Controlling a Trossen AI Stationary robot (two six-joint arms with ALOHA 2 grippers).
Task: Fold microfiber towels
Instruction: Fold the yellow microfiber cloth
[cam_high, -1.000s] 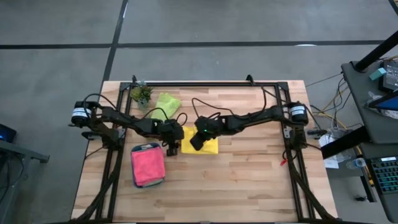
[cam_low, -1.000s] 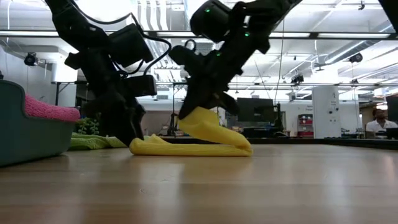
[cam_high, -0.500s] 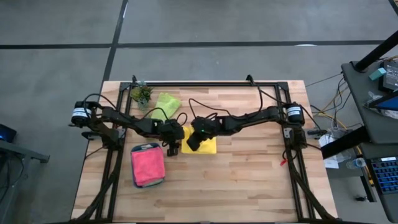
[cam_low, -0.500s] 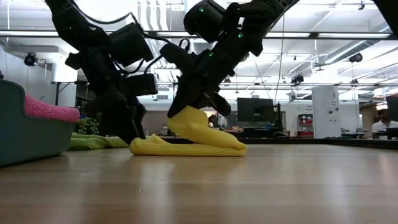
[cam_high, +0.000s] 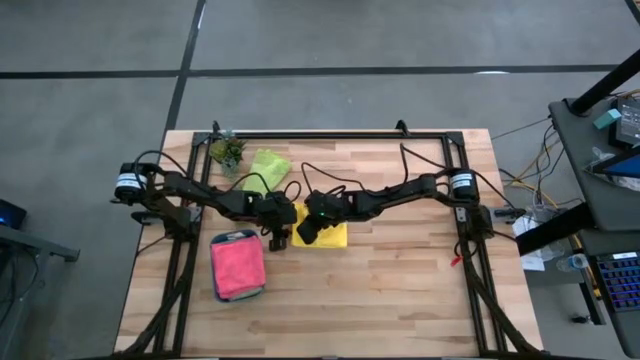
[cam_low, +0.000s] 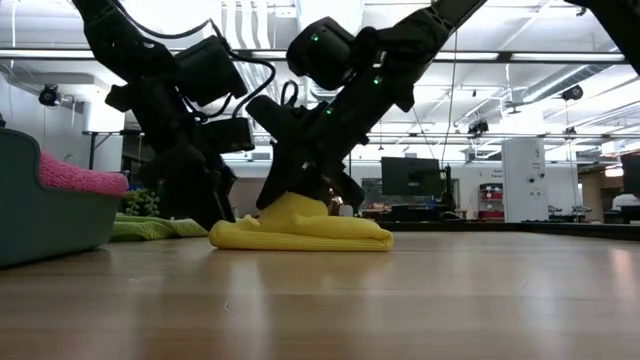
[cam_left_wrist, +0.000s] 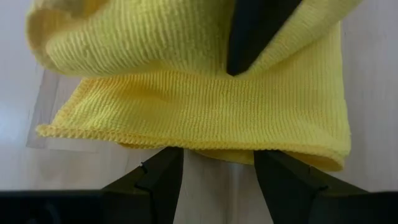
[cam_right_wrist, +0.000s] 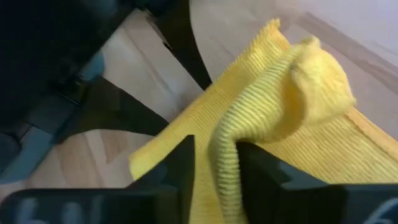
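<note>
Overhead: yellow towel (cam_high: 335, 236) mid-table (cam_high: 400, 290), both claws on it. Low down, right claw (cam_low: 300, 195) lays the flap onto the fold. Right wrist: its fingers (cam_right_wrist: 180, 168) straddle a ridge of cloth, slack or pinching I cannot tell. Left claw (cam_left_wrist: 217, 177) is spread at the hem. Next, probably, let go and lift off.

— How many towels do you count?
— Three: one yellow towel (cam_high: 334, 234), one lime green towel (cam_high: 266, 168), one pink towel (cam_high: 238, 266).
— Anything else?
— One teal tray (cam_high: 219, 240), one potted plant (cam_high: 227, 152), two arms.
</note>
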